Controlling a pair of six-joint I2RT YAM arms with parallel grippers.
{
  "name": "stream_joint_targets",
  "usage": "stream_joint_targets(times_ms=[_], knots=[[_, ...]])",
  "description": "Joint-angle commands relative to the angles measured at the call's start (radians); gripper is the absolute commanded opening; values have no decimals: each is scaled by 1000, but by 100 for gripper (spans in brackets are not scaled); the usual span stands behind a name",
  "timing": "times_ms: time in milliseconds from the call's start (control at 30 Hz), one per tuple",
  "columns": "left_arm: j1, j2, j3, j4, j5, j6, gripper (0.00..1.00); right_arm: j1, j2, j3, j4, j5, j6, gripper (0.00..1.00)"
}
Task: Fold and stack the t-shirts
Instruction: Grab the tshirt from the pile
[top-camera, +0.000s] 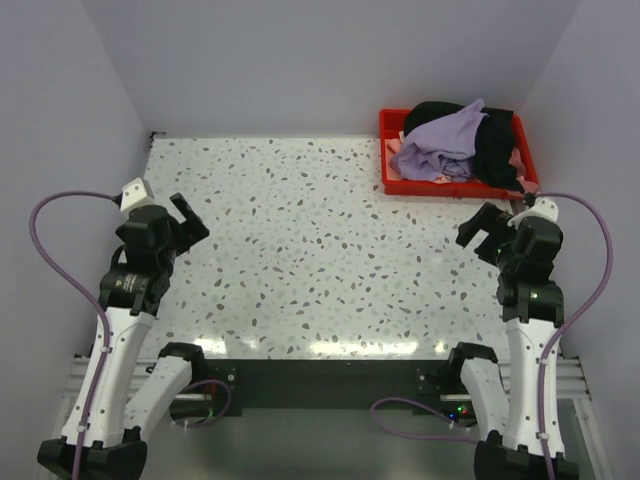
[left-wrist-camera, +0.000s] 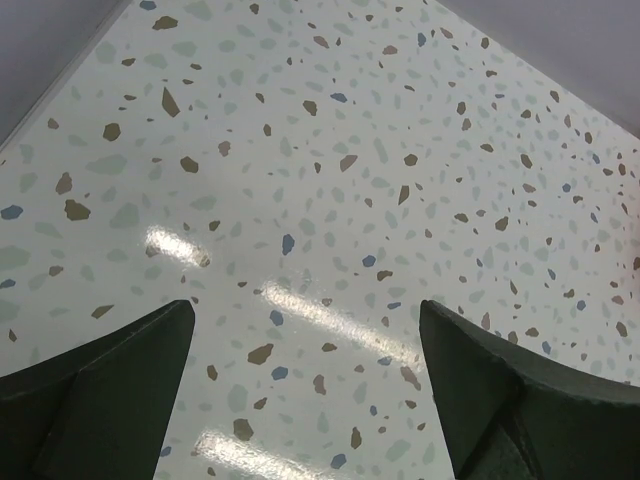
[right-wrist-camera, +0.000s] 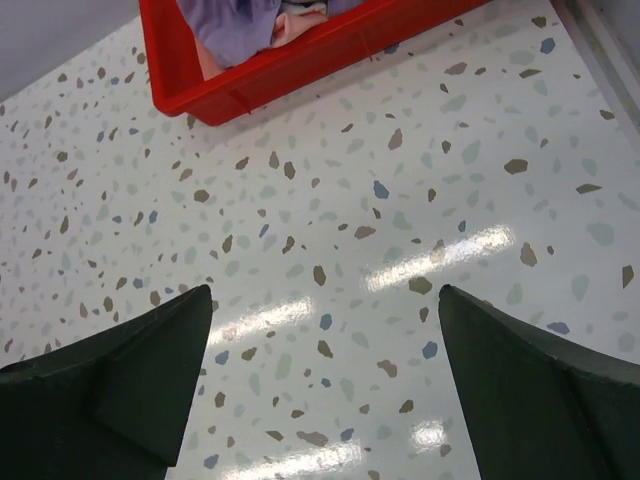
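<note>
Three crumpled t-shirts lie heaped in a red tray (top-camera: 392, 180) at the back right. The lavender shirt (top-camera: 446, 142) is on top, the black shirt (top-camera: 493, 152) is beside and under it, and the pale pink shirt (top-camera: 398, 157) pokes out at the tray's left. The right wrist view shows the tray (right-wrist-camera: 300, 70) with lavender cloth (right-wrist-camera: 225, 20) and pink cloth (right-wrist-camera: 300, 22). My left gripper (top-camera: 186, 222) is open and empty over the table's left side. My right gripper (top-camera: 482, 225) is open and empty just in front of the tray.
The speckled terrazzo table (top-camera: 300, 250) is walled by grey panels at the left, back and right. Purple cables loop off both arms near the side walls. The table's near edge lies by the arm bases.
</note>
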Motion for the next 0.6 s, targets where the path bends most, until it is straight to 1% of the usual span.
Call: stream_joint_targets(times_ms=[0,100,167,233,300,333,400,433,500,533,567], knots=[[4,-11,-9,21,16,3,100,-3,-40,-9,47,-29,22,99],[4,-12,-11,20,27,7,100,-3,-47,-37,91,-81,39,99],[4,-20,-17,15,8,3,100,-3,-33,-40,110,-97,41,99],[4,-31,-29,15,-10,-2,100,-3,22,0,118,-103,68,99],[4,-34,-25,13,-9,-1,100,-3,70,45,154,-167,67,99],[4,-37,-22,13,-5,1,100,-3,125,54,209,-185,68,99],[4,-43,-26,16,-8,-4,100,-3,189,101,237,-207,94,99],[4,-51,-32,19,-2,-4,100,-3,250,124,251,-216,104,99],[4,-55,-39,20,4,-4,100,3,318,187,250,-197,139,99],[4,-57,-45,26,4,-5,100,16,379,201,281,-187,142,99],[4,-58,-46,27,4,-8,100,63,406,236,285,-139,151,99]])
